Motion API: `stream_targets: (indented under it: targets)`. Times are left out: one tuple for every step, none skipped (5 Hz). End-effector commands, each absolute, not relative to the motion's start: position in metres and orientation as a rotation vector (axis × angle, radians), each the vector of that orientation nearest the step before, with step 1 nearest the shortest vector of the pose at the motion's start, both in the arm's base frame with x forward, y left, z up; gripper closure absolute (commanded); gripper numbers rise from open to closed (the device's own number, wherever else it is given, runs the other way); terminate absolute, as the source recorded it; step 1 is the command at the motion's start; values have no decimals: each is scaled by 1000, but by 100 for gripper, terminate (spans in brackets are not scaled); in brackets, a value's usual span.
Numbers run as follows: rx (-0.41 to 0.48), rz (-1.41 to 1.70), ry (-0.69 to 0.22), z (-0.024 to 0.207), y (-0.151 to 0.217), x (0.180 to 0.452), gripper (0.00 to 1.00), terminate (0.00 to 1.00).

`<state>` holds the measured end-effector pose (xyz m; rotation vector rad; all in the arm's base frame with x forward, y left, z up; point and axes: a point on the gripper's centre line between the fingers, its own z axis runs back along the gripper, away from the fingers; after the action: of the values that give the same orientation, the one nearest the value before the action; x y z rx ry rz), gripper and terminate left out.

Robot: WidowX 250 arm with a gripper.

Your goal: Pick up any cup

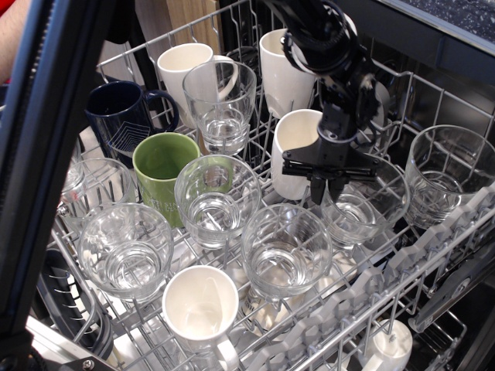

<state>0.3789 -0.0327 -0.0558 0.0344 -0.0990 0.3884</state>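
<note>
In the single camera view, the dishwasher rack (433,255) is holding an assortment of glasses and mugs, all standing upright with their mouths facing up.

The cup (357,207) is sitting in the right half of the rack, just right of the white mug (298,151) and left of another clear tumbler (447,179) near the right edge. Its long axis is running vertically: the wide rim is pointing up and the thick base is resting down on the wire grid. Its rim is lying very close to the white mug's wall (contact cannot be confirmed).

The black robot arm (329,42) is reaching down from the upper middle of the frame. The gripper (328,179) is positioned at the left part of the cup's rim, with its dark fingers (316,187) pointing downward. The fingers are appearing drawn close together, with at least one dipping inside the rim; whether they are actually pinching the glass wall cannot be determined from this view.

Other items are standing well apart from the gripper: a green mug (162,171) and a navy mug (122,112) at left, a tall glass (220,104) behind them, and a small white cup (200,308) at the front edge.
</note>
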Motion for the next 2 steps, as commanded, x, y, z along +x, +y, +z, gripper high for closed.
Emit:
stream_targets:
  targets:
    - [-51,360,-190,41,-50,400,100,0]
    - [-83,352,-167,64,-55,395,100,0]
